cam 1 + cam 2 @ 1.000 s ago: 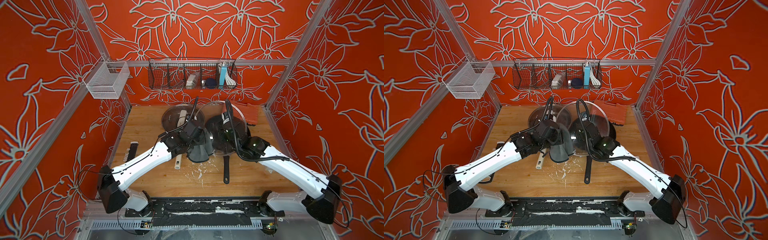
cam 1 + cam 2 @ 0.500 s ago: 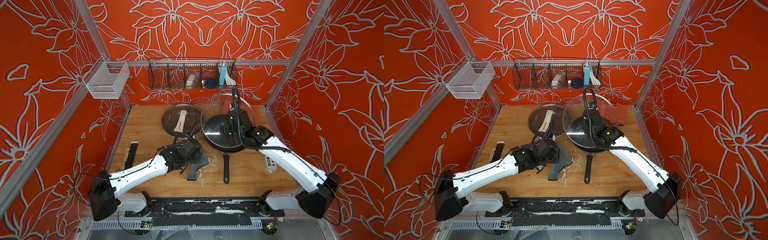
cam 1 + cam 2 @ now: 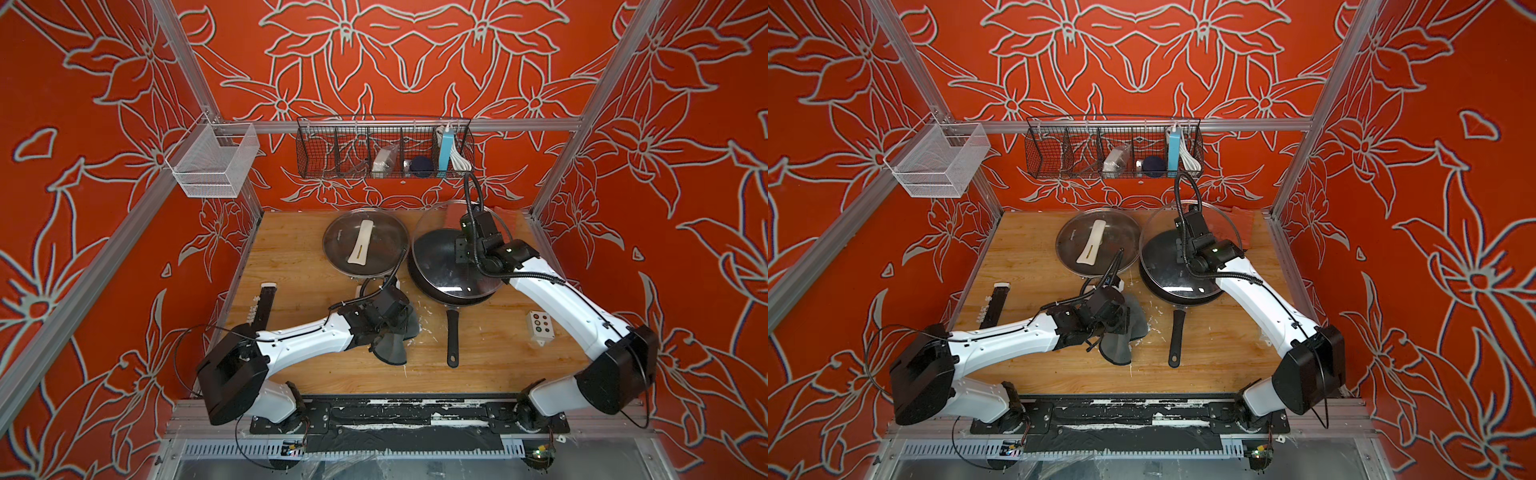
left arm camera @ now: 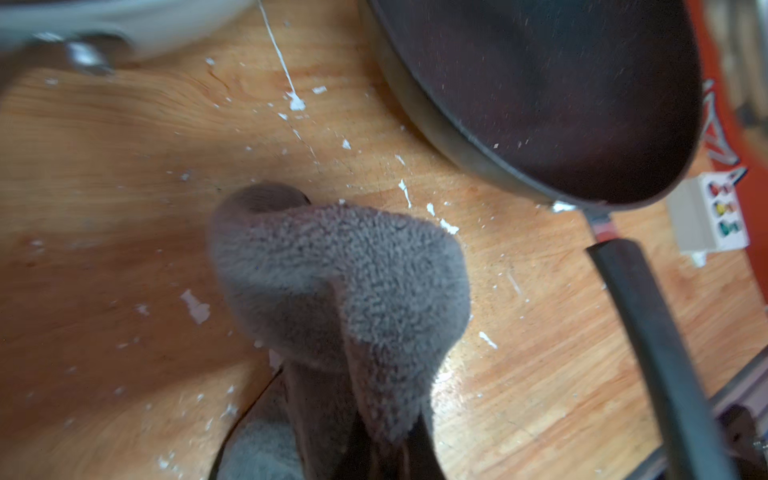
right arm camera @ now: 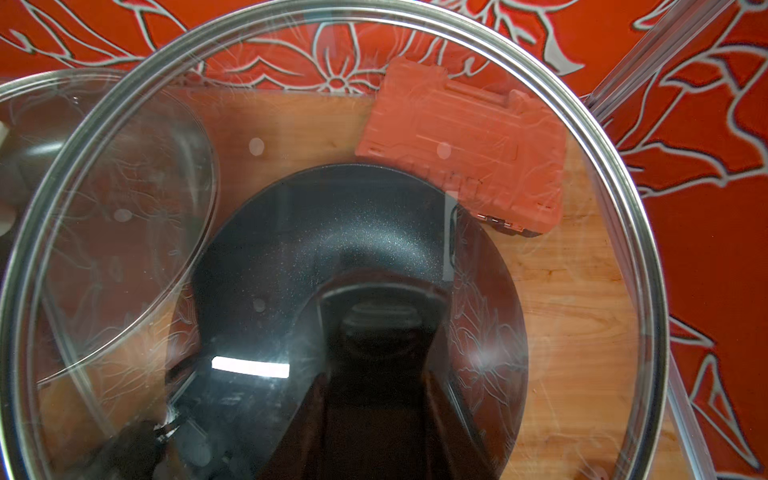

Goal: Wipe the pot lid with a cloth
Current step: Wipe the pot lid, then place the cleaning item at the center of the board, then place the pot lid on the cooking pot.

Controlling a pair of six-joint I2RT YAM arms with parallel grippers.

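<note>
The pot lid (image 3: 376,232) (image 3: 1073,237), clear glass with a cream bar handle, lies flat at the back of the wooden table, with neither gripper on it. My left gripper (image 3: 395,321) (image 3: 1121,319) is low over the table's front middle. The grey cloth (image 3: 392,350) (image 3: 1117,350) (image 4: 340,274) is pinched between its fingers and sags onto the wood. My right gripper (image 3: 465,249) (image 3: 1183,249) (image 5: 380,374) is shut on the black handle of a second glass lid (image 3: 444,286) (image 5: 291,166), holding it tilted over the black frying pan (image 3: 432,253) (image 4: 540,83).
The pan's handle (image 3: 452,340) points toward the front edge. A small button box (image 3: 540,327) sits front right, a red case (image 3: 1241,224) (image 5: 461,149) back right, a black strip (image 3: 262,307) at the left edge. Wire baskets (image 3: 384,149) hang on the back rail. White flakes litter the wood.
My left arm has pulled the cloth from the lids down to the front of the table. My right arm has carried the black-handled lid back and right, over the pan.
</note>
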